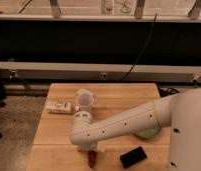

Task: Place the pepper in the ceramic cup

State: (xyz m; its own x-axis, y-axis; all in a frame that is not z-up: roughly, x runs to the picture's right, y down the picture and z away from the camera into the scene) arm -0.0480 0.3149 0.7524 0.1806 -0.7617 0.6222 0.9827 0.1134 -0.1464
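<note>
Plainly, the task is at an early stage: the pepper [92, 160] is not in the ceramic cup [85, 100]. It shows as a small dark-red sliver at the near edge of the tabletop [54, 140], directly under the end effector [91, 151], which hangs low over it at the tip of the white arm [124, 122]. Whether the end effector is released or clenched on the pepper I cannot tell. The cup stands upright farther back, well apart from the pepper, beside a white packet [59, 107]. A green bowl [148, 133] peeks out behind the arm, and a black object [133, 156] lies near the pepper. By my judgement 3 steps are left: secure the grasp, carry the pepper above the rim, and drop it in.
</note>
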